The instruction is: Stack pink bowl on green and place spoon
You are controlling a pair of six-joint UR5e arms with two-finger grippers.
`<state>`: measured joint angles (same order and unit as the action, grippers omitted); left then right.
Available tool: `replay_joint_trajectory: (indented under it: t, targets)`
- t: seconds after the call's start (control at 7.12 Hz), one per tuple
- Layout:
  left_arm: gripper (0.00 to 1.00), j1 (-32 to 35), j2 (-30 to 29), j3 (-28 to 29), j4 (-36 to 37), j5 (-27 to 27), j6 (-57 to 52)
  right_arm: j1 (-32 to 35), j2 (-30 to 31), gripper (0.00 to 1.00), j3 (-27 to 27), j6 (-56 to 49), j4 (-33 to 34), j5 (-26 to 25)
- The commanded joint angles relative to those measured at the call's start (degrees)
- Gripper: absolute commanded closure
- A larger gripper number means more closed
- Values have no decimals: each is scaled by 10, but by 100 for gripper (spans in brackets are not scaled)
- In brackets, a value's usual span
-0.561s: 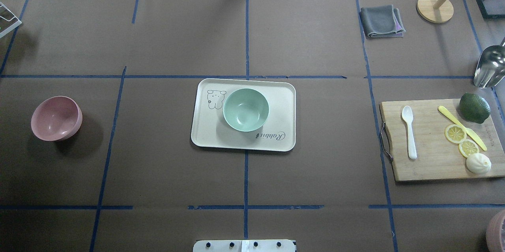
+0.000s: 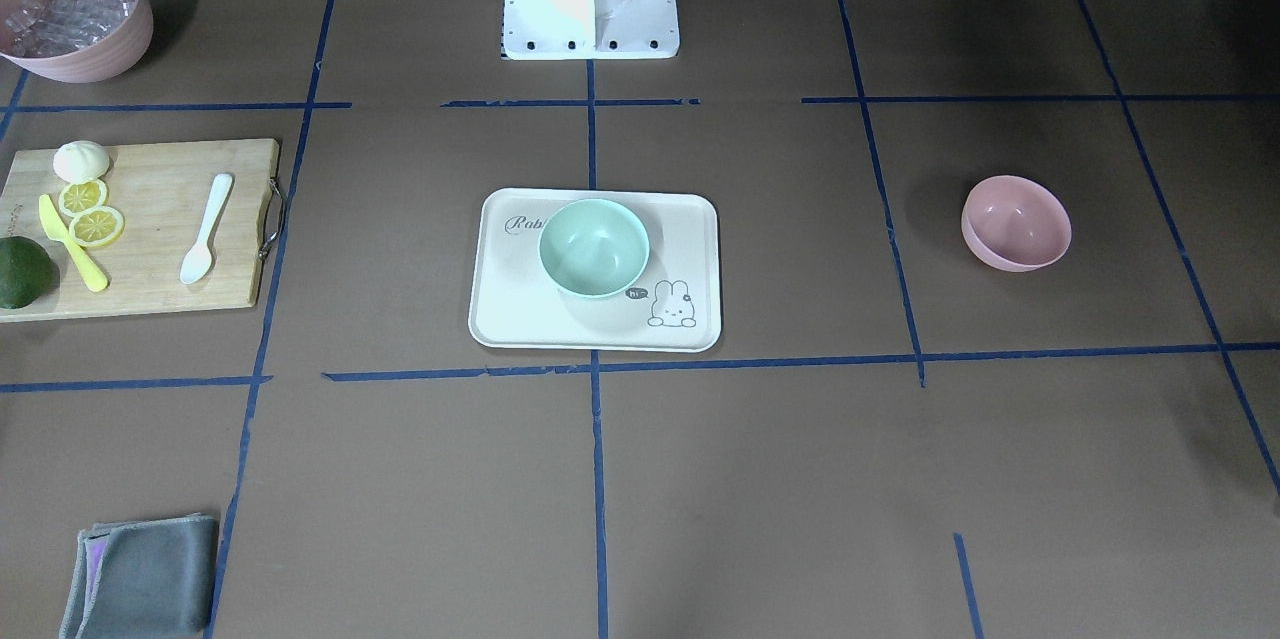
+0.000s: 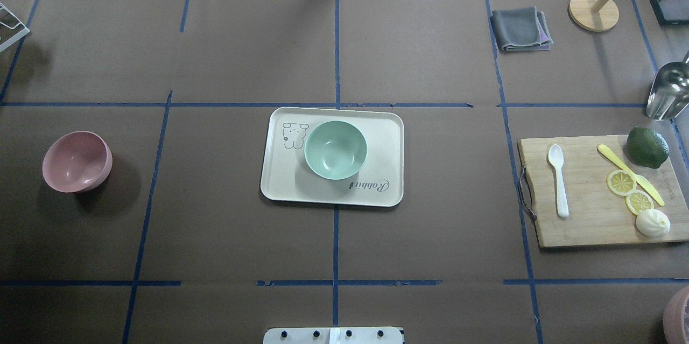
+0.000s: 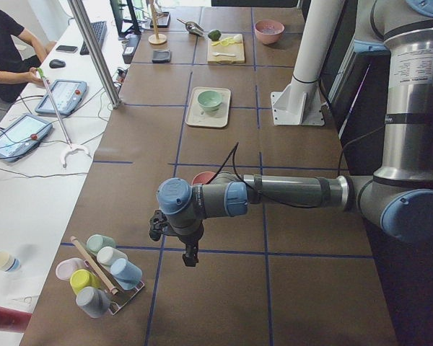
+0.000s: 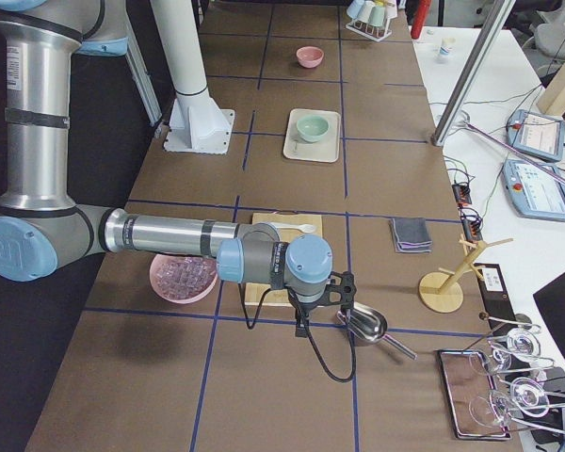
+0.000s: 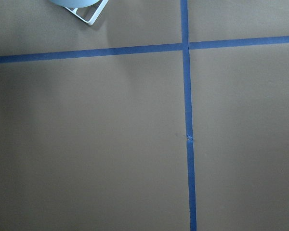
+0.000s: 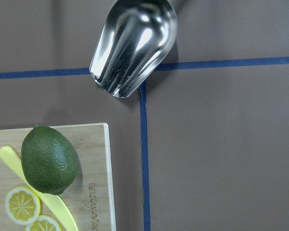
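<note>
The pink bowl (image 3: 77, 161) sits empty on the table at the left, but at the right in the front view (image 2: 1016, 223). The green bowl (image 3: 335, 149) stands on the cream tray (image 3: 385, 139) at the centre. The white spoon (image 3: 559, 177) lies on the cutting board (image 3: 586, 225) at the right. Neither arm reaches into the overhead or front views. My left gripper (image 4: 190, 256) hangs over the table's left end, beyond the pink bowl. My right gripper (image 5: 300, 326) hangs beyond the cutting board. I cannot tell if either is open or shut.
A dark green fruit (image 7: 49, 160), a yellow knife (image 3: 630, 174), lemon slices (image 3: 630, 190) and a white bun (image 3: 652, 222) share the board. A metal scoop (image 7: 135, 45), grey cloth (image 3: 521, 29), wooden stand (image 3: 593, 10), ice-filled pink bowl (image 2: 100, 59) and cup rack (image 4: 101, 270) lie around the edges.
</note>
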<state>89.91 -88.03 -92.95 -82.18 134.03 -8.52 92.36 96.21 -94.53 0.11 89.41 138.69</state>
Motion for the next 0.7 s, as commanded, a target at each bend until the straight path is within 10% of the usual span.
replay_joint_trajectory:
  t: [0.0, 0.56]
  targets:
    - [0, 0, 1, -1, -1, 1, 0, 0, 0, 0, 0, 1, 0, 0]
    - [0, 0, 2, 5, -8, -2, -1, -1, -1, 0, -1, 1, 0, 1]
